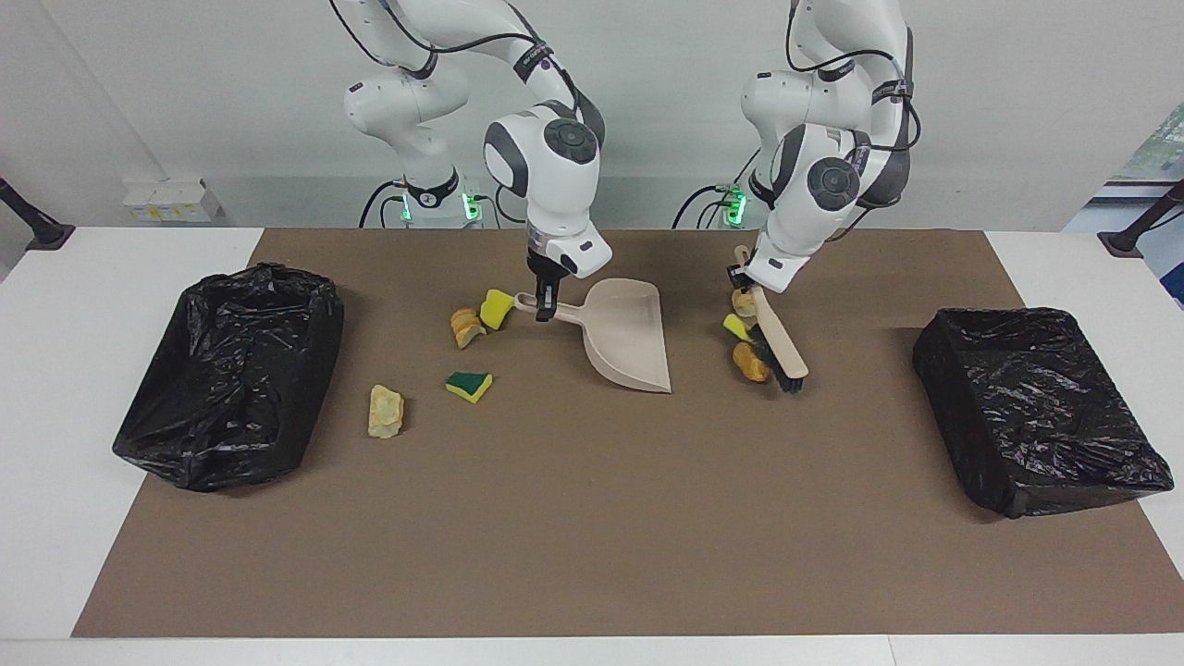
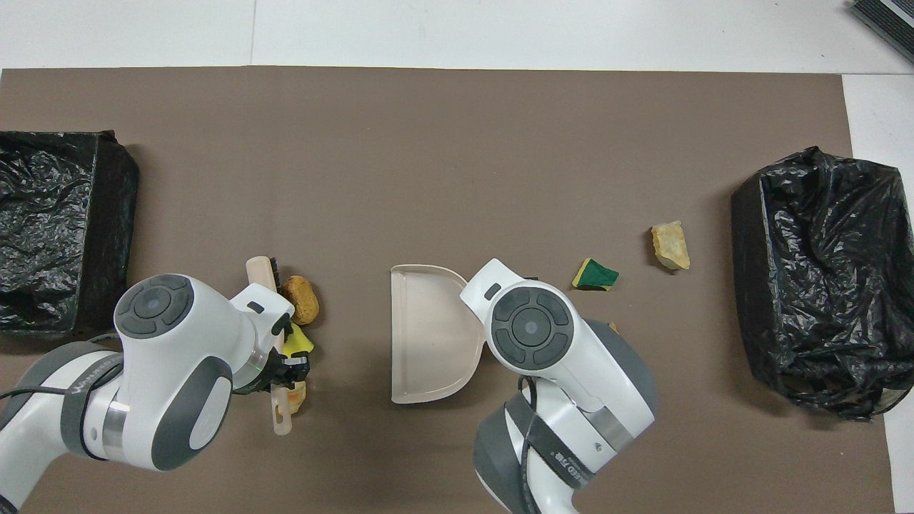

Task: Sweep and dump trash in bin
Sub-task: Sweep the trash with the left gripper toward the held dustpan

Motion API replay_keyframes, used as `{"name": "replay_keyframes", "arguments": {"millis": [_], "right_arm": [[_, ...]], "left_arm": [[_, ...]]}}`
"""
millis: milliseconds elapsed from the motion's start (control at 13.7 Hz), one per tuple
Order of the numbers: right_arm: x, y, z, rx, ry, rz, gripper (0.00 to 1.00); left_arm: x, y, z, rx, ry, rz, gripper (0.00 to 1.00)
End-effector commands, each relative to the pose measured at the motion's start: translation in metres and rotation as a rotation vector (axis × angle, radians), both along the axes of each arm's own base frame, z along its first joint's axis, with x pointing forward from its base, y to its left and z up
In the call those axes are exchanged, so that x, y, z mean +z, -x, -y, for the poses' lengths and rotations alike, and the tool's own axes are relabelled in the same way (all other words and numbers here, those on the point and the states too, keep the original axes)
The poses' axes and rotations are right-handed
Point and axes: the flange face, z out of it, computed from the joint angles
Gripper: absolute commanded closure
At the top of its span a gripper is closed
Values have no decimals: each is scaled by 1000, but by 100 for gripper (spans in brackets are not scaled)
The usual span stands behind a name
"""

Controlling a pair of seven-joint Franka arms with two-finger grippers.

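Observation:
My right gripper [image 1: 544, 310] is shut on the handle of the beige dustpan [image 1: 629, 338] [image 2: 428, 332], which rests on the brown mat with its mouth toward the left arm's end. My left gripper [image 1: 747, 282] [image 2: 285, 368] is shut on the beige brush [image 1: 782, 342] [image 2: 260, 270], whose bristles are down on the mat. On the dustpan side of the brush lie three scraps of trash: an orange chunk [image 1: 751, 363] [image 2: 300, 298], a yellow sponge [image 1: 735, 326] [image 2: 296, 344] and a tan chunk [image 1: 743, 301]. The other scraps lie by the dustpan's handle, toward the right arm's end.
By the handle lie a yellow sponge [image 1: 497, 308], a bread chunk [image 1: 466, 326], a green-backed sponge [image 1: 469, 384] [image 2: 595, 274] and a pale chunk [image 1: 386, 411] [image 2: 670, 245]. A black-lined bin [image 1: 231, 370] stands at the right arm's end and another bin [image 1: 1036, 407] at the left arm's end.

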Motion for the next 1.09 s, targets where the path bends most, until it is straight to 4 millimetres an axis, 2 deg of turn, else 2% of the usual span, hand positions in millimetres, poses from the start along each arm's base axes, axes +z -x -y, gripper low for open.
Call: {"name": "replay_keyframes", "arguments": {"millis": [0, 218, 510, 583, 655, 801, 947, 1020], "right_arm": [[0, 10, 1, -14, -11, -7, 100], [0, 10, 1, -14, -10, -8, 100], [0, 10, 1, -15, -9, -9, 100], [0, 10, 1, -15, -9, -9, 100], [0, 10, 1, -15, -9, -9, 100], [1, 10, 1, -15, -7, -10, 100], [2, 16, -6, -1, -10, -8, 100], [2, 18, -7, -15, -9, -6, 100]], "left_arm": [[4, 9, -9, 5, -15, -16, 100], [21, 1, -7, -13, -53, -33, 100], [67, 2, 4, -21, -40, 35, 100], [73, 3, 9, -31, -40, 38, 100], [76, 10, 9, -41, -53, 0, 100], [80, 38, 9, -62, -95, -85, 100], [66, 65, 3, 17, -154, -116, 100], [52, 75, 6, 54, -188, -137, 100]]}}
